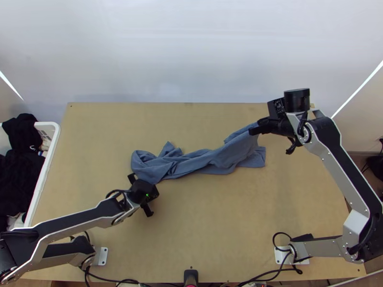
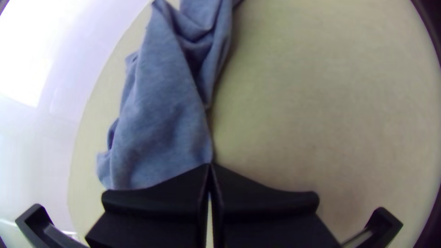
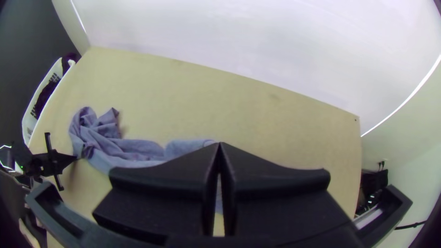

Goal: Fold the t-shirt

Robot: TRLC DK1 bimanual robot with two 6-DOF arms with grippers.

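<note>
Black left gripper [image 1: 152, 187] of mine, near side, clenched on the near edge of the blue-grey t-shirt [image 1: 206, 162], left end. Shirt lies bunched in a long rumpled strip across the middle of the light wooden table [image 1: 215, 225]. Farther out, my right gripper [image 1: 252, 130] is pinched shut on the shirt's far edge near its right end, cloth lifted there, white wall [image 1: 191, 52] behind.
</note>
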